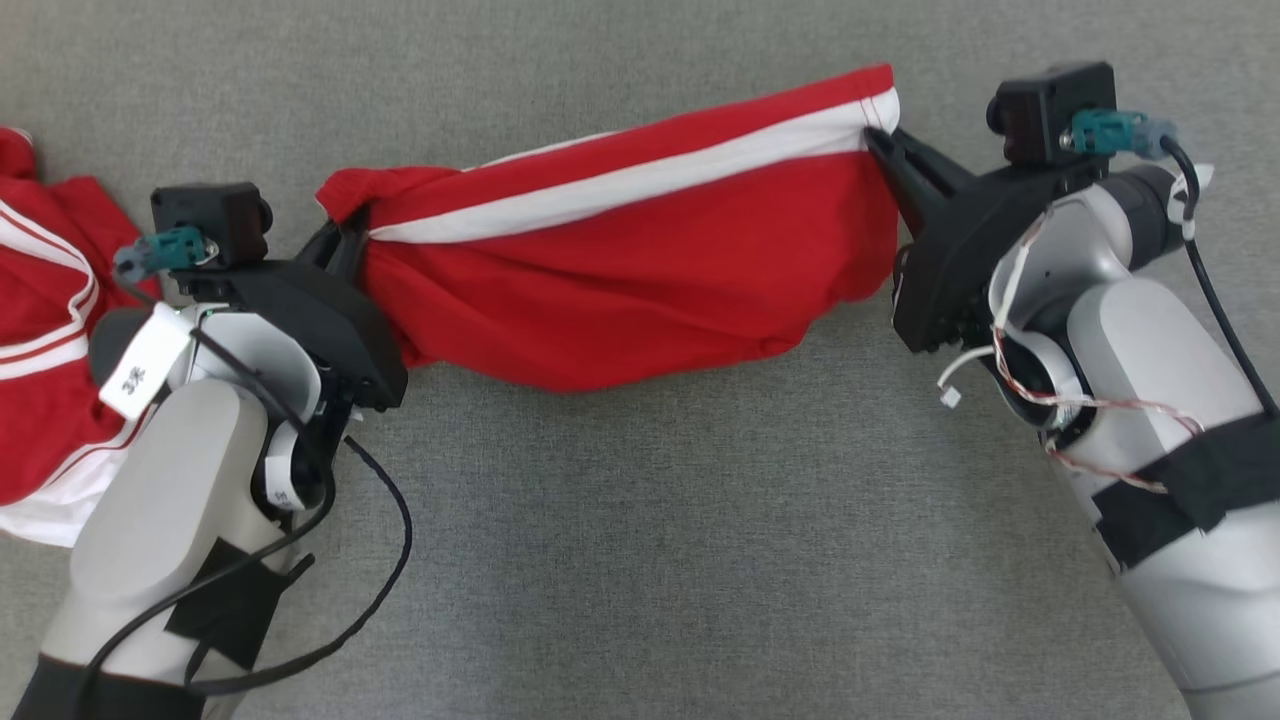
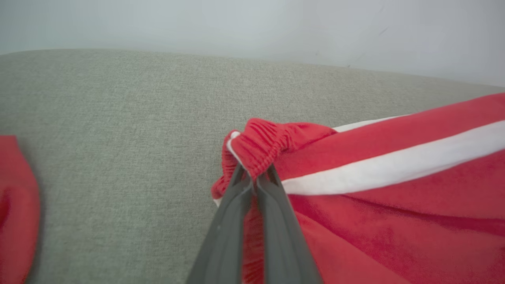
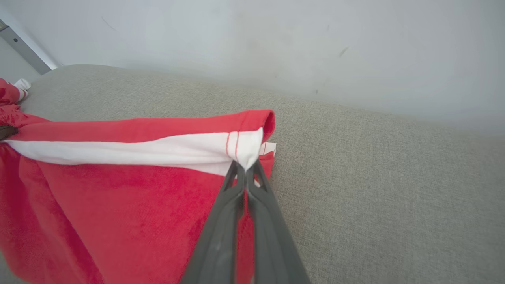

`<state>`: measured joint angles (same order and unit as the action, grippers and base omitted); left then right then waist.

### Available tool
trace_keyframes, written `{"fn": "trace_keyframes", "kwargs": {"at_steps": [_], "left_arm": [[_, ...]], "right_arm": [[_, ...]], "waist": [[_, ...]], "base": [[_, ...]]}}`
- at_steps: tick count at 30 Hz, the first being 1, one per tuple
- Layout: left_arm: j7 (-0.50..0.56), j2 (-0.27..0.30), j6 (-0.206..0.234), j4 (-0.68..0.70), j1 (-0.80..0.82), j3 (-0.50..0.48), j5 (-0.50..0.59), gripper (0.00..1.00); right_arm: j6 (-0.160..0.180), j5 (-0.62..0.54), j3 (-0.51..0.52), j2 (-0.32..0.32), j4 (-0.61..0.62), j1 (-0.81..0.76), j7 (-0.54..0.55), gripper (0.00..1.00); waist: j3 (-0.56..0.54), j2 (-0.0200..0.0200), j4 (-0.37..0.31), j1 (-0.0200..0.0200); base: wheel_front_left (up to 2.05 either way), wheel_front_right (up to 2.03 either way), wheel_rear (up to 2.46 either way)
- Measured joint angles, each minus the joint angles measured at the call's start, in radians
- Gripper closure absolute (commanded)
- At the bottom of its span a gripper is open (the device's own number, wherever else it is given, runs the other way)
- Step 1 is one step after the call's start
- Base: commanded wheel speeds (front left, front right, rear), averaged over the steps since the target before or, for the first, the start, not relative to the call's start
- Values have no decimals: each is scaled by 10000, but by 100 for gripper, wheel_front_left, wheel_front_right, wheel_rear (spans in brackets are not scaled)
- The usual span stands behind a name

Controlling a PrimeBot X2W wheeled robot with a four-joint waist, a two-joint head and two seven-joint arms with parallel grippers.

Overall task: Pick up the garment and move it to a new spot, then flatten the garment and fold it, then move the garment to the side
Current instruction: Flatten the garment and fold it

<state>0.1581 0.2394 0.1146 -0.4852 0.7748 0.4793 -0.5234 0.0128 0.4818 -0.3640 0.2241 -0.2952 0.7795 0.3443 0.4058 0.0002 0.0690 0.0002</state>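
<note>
Holds the red garment (image 1: 620, 280) stretched sideways over the grey fabric surface (image 1: 640, 560), short of its far edge, backed by a pale wall (image 2: 252, 23). Grips one end with the left gripper (image 1: 348, 235), fingers pressed together on the gathered elastic waistband (image 2: 268, 142), bunched red cloth bulging past the tips. Grips the other end with the right gripper (image 1: 878, 140), fingers closed tight on the hemmed corner at the end of the white stripe (image 1: 640, 185), red stitching just above the tips. Carries that stripe along the upper side from one grip to the other. Sags below in soft folds, casting shadow underneath; cannot tell about contact between the lowest fold and the surface. Toward the left edge of the surface, apart from the held piece and partly behind the left forearm: a second red garment (image 1: 40, 330) with white stripes, lying rumpled.
</note>
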Motion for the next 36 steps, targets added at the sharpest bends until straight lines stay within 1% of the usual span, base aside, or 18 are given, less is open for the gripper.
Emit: {"fn": "trace_keyframes", "kwargs": {"at_steps": [4, 5, 7, 8, 9, 10, 11, 12, 17, 20, 23, 27, 28, 29, 30, 31, 32, 36], "left_arm": [[-6, -190, 12, -499, 275, -54, 100, 100], [-13, -205, 12, -579, 355, -63, 100, 90], [-81, -261, 12, -834, 559, -46, 111, 69], [-100, -299, 29, -867, 616, -46, 144, 60], [-113, -359, 42, -926, 683, -35, 153, 38], [-182, -412, 42, -1011, 755, -12, 169, 0], [-198, -472, 42, -1087, 811, 6, 178, 0], [-265, -510, 38, -1152, 861, 44, 182, 0], [-594, -631, -29, -1411, 1030, 150, 240, 0], [-920, -662, -102, -1580, 1165, 151, 295, 0], [-1321, -606, -111, -1733, 1203, 117, 483, 0], [-1722, -449, -194, -1766, 1198, 130, 617, 0], [-1956, -357, -330, -1776, 1127, 196, 669, 0], [-2048, -284, -460, -1772, 1040, 291, 721, 0], [-2048, -284, -460, -1772, 1040, 291, 721, 0], [-2207, -176, -717, -1747, 683, 495, 750, 0], [-2207, -176, -717, -1747, 683, 495, 750, 0], [-2305, -21, -1262, -1749, -458, 1053, 832, 0]], "right_arm": [[-130, -31, -38, -198, -698, 504, -205, 100], [-132, -44, -38, -238, -836, 582, -284, 100], [-186, -77, -29, -293, -1127, 730, -424, 100], [-211, -82, -33, -322, -1279, 785, -483, 100], [-215, -81, -33, -357, -1459, 858, -552, 100], [-215, -81, -15, -422, -1605, 930, -602, 93], [-215, -81, -13, -472, -1720, 968, -679, 62], [-215, -81, -12, -529, -1870, 1011, -748, 0], [-221, -81, 63, -725, -2311, 1226, -1285, 0], [-305, -86, 125, -731, -2533, 1444, -1735, 0], [-332, -88, 278, -717, -2571, 1586, -2251, 0], [-506, -88, 309, -650, -2631, 1555, -2617, 0], [-656, -105, 267, -537, -2638, 1448, -2823, 0], [-711, -130, 234, -445, -2617, 1334, -2905, 0], [-711, -130, 234, -445, -2617, 1334, -2905, 0], [-803, -176, 136, -251, -2610, 933, -3018, 0], [-803, -176, 136, -251, -2610, 933, -3018, 0], [-846, -249, -50, 4, -2598, -247, -3131, 0]], "waist": [[173, 0, 84, 0], [193, 0, 105, 0], [216, 0, 148, -1], [219, 0, 173, -1], [224, 0, 191, -1], [228, -1, 205, -1], [229, -1, 216, -2], [230, -1, 227, -2], [208, -1, 274, -2], [122, -1, 296, -1], [-17, -2, 317, -3], [-199, -1, 337, -3], [-349, -2, 350, -3], [-431, -2, 357, -3], [-431, -2, 357, -3], [-613, -2, 371, -3], [-613, -2, 371, -3], [-1012, -2, 399, -4]], "base": [[0, 0, 0], [0, 0, 0], [0, 0, 0], [0, 0, 0], [0, 0, 0], [0, 0, 0], [0, 0, 0], [0, 0, 0], [0, 0, 0], [0, 0, 0], [0, 0, 0], [0, 0, 0], [0, 0, 0], [0, 0, 0], [0, 0, 0], [0, 0, 0], [0, 0, 0], [0, 0, 0]]}}
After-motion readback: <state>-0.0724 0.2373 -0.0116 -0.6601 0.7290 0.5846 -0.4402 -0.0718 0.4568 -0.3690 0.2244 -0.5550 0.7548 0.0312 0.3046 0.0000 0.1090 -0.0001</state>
